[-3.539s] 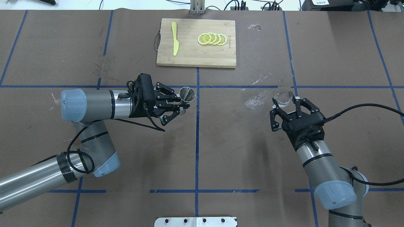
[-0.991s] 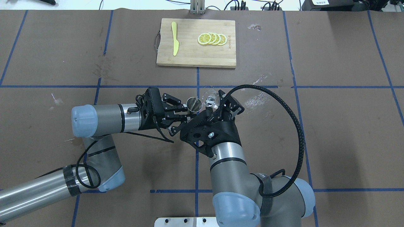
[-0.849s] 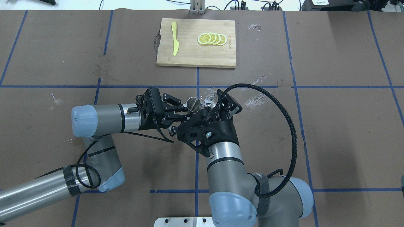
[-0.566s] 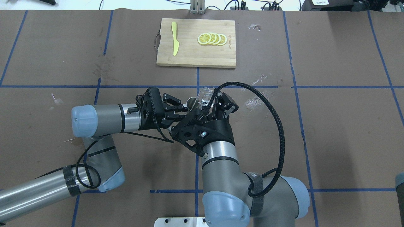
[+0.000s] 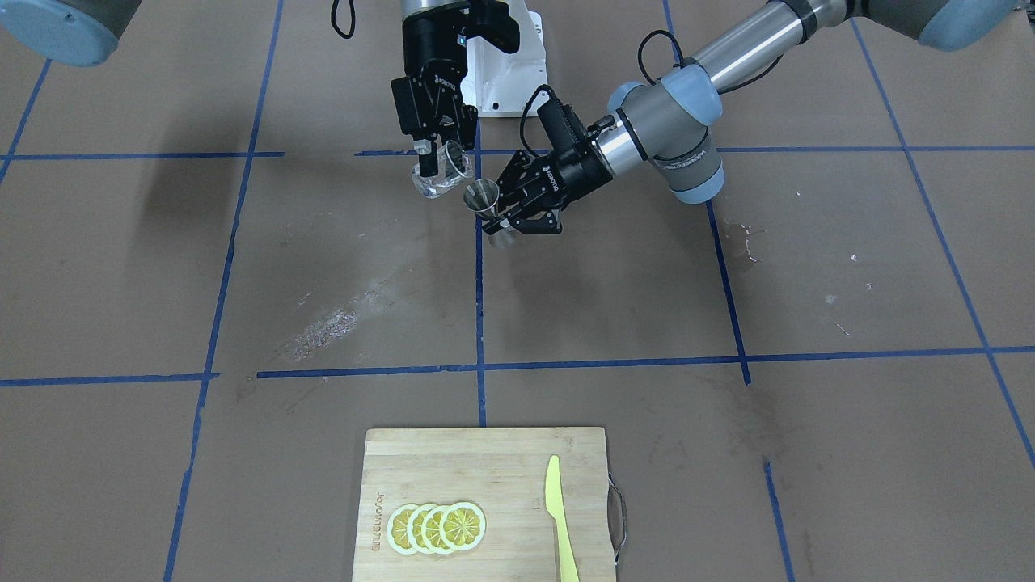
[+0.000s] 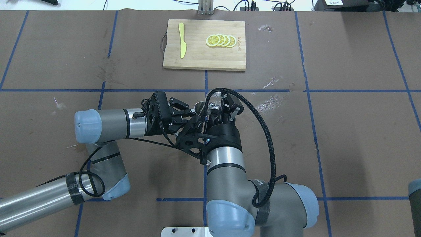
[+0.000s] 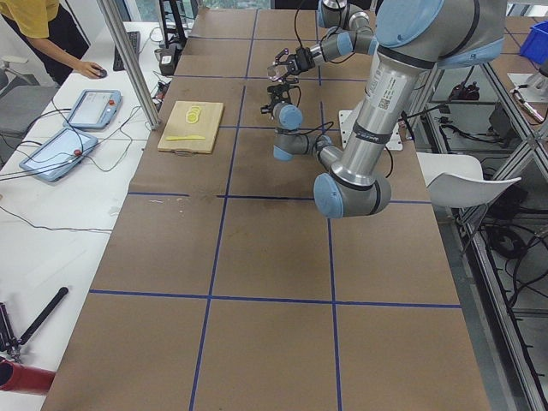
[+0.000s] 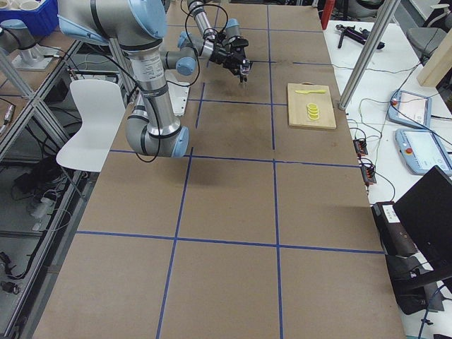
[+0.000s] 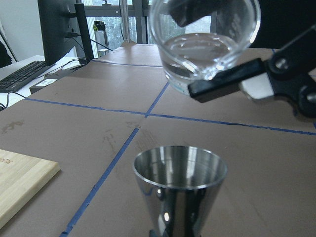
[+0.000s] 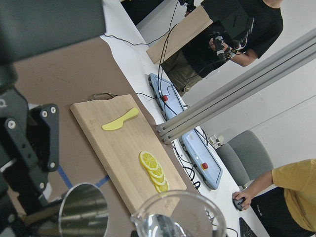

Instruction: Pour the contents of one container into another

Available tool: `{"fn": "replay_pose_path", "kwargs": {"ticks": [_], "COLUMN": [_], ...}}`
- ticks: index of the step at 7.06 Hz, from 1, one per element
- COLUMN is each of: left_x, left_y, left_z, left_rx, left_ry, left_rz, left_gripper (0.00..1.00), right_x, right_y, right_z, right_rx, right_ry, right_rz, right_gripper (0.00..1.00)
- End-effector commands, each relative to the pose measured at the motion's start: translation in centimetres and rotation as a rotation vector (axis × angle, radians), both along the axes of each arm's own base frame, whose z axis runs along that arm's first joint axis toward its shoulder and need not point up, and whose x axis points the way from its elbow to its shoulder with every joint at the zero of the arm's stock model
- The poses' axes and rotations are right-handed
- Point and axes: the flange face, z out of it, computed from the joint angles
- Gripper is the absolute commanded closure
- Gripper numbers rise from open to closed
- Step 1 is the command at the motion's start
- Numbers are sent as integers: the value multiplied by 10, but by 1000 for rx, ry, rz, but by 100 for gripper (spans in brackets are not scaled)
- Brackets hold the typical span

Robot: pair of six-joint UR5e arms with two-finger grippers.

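A: Where is the small clear glass cup with the pouring lip?

B: It hangs tilted in the air over the brown counter, clamped between the fingers of the right pincer. It sits just beside and above the mouth of the small silvery steel hourglass jigger. The left pincer grips that jigger at its narrow waist and holds it upright. The jigger seems to be lifted off the counter too.

A: How should the robot pour well?

B: In the left wrist view, the cup's rim sits above and a little behind the jigger's mouth. The right arm should first bring the lip over the middle of that small opening, then roll its wrist slowly. The left arm should hold the jigger level. A quick tip would likely overshoot.

A: What stays unclear?

B: Whether the cup holds liquid. A faint layer shows in its bottom, but it may be glare. In the overhead view, the right wrist covers the left pincer's tips and most of the jigger. The left wrist view cuts off the jigger's lower cone.
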Motion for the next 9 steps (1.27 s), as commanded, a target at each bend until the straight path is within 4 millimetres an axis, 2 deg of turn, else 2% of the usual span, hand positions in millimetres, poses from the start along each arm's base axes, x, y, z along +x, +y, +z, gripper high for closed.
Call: {"fn": "replay_pose_path", "kwargs": {"ticks": [1, 3, 9], "left_x": [0, 0, -1], "left_y": [0, 0, 1], "left_z": [0, -1, -2], "left_rx": [0, 2, 3], "left_ry": [0, 3, 5], "left_rz": [1, 1, 1], "left_gripper": [100, 100, 100], "right_x": [-2, -6, -6], "right_y": [-2, -5, -5], "right_z": [-10, -15, -16], "right_rx": [23, 43, 76], "right_ry": [90, 188, 312], "right_rz": [9, 27, 5], "right_gripper": [100, 100, 100]}}
